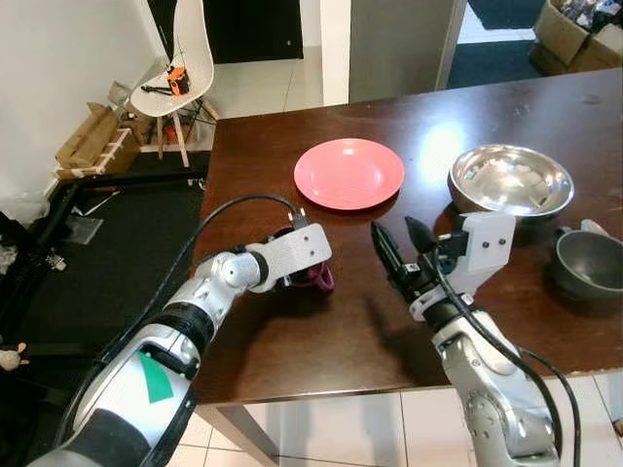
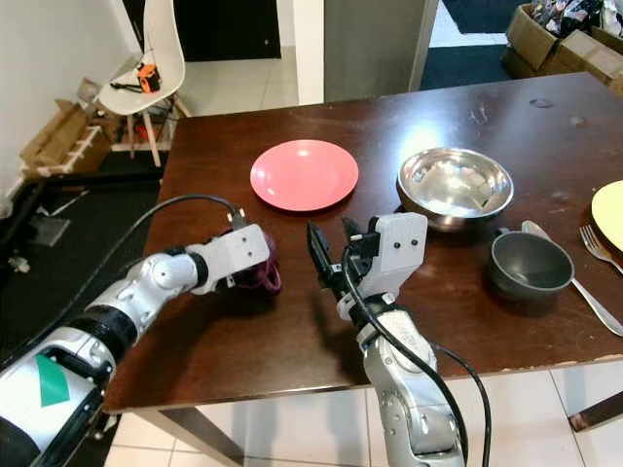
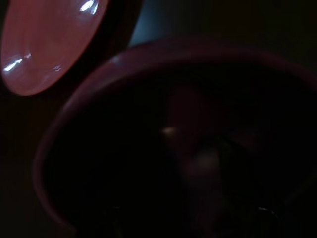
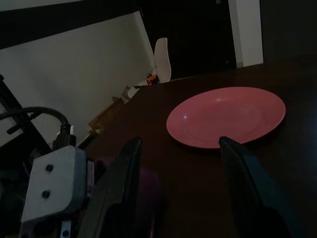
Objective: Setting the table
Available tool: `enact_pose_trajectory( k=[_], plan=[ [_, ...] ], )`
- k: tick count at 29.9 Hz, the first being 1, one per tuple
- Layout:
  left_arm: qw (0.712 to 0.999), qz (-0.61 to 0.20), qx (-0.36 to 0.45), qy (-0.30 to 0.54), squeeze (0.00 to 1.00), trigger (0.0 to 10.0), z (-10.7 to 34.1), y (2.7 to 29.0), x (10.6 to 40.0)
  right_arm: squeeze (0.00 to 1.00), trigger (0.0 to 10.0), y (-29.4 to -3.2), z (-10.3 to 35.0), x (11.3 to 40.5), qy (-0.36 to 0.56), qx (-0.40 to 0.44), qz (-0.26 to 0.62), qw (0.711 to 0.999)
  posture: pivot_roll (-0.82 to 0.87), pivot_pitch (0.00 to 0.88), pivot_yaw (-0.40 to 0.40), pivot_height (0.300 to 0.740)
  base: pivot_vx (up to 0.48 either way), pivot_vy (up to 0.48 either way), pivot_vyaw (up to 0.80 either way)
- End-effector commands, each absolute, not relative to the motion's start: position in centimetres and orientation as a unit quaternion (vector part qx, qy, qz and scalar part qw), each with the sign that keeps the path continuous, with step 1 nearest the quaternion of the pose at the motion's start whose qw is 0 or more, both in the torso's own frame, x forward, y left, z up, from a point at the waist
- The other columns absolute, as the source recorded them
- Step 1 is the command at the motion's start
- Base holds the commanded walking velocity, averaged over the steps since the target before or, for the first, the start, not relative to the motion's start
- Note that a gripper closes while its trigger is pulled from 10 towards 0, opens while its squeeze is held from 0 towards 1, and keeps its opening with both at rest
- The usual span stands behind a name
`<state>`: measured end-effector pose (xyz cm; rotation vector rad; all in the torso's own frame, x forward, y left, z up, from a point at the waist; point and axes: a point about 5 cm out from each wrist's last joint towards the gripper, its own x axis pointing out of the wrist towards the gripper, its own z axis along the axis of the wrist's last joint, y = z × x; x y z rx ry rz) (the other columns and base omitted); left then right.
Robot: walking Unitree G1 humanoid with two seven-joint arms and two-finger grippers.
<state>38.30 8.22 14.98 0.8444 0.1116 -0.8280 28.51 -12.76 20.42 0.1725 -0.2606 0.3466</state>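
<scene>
My left gripper (image 1: 316,274) is clamped on a dark purple cup (image 1: 322,278) at the brown table (image 1: 321,341), just before the pink plate (image 1: 348,172). My right gripper (image 1: 396,238) hovers beside it, fingers apart.

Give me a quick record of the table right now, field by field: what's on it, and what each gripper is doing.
surface: dark wooden table
pink plate: flat, back left of the table
steel bowl: right of the plate, empty
dark grey bowl: near the right edge, beside a spoon and fork
left gripper: around a small maroon cup in front of the plate
right gripper: open, above the table, holding nothing
</scene>
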Motion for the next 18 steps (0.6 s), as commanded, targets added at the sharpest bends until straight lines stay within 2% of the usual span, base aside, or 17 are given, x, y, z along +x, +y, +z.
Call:
enact_pose_trajectory(
  k=[1,4,8,11,12,13,17,18],
  plan=[
    [0.804,-0.442,0.379,0.117,0.0,10.0,11.7,8.9,36.6,0.0,10.0,-12.5,20.3,28.6,-0.127,0.089,0.181,0.971,-0.05,0.074,0.18,0.74,0.0,0.0,0.0],
    [0.798,-0.462,0.371,0.113,0.0,10.0,11.6,8.9,36.1,0.0,10.0,-12.5,20.1,28.6,-0.122,0.088,0.188,0.971,-0.05,0.07,0.179,0.74,0.0,0.0,0.0],
    [0.795,-0.467,0.371,0.107,0.0,10.0,11.4,9.0,35.4,0.0,10.0,-12.0,18.3,27.2,-0.069,0.022,0.277,0.958,-0.05,0.057,0.17,0.74,0.0,0.0,0.0],
    [0.807,-0.446,0.37,0.11,0.0,10.0,11.2,8.9,35.7,0.0,10.0,-11.6,16.2,25.2,-0.019,-0.096,0.355,0.93,-0.07,0.051,0.169,0.74,0.0,0.0,0.0],
    [0.81,-0.442,0.371,0.11,0.0,10.0,11.2,8.7,35.8,0.0,10.0,-11.5,15.3,24.3,-0.001,-0.135,0.381,0.915,-0.07,0.05,0.169,0.74,0.0,0.0,0.0],
    [0.812,-0.44,0.367,0.111,0.0,10.0,11.2,8.4,35.8,0.0,10.0,-11.3,13.9,22.7,0.027,-0.187,0.425,0.885,-0.08,0.05,0.168,0.74,0.0,0.0,0.0],
    [0.814,-0.44,0.363,0.111,0.0,10.0,11.2,8.2,35.8,0.0,10.0,-11.2,13.3,22.0,0.038,-0.208,0.442,0.872,-0.08,0.05,0.168,0.74,0.0,0.0,0.0],
    [0.819,-0.442,0.348,0.118,0.0,10.0,11.3,7.6,35.6,0.0,10.0,-11.2,12.3,21.6,0.039,-0.245,0.446,0.86,-0.09,0.048,0.164,0.74,0.0,0.0,0.0]
  ],
)
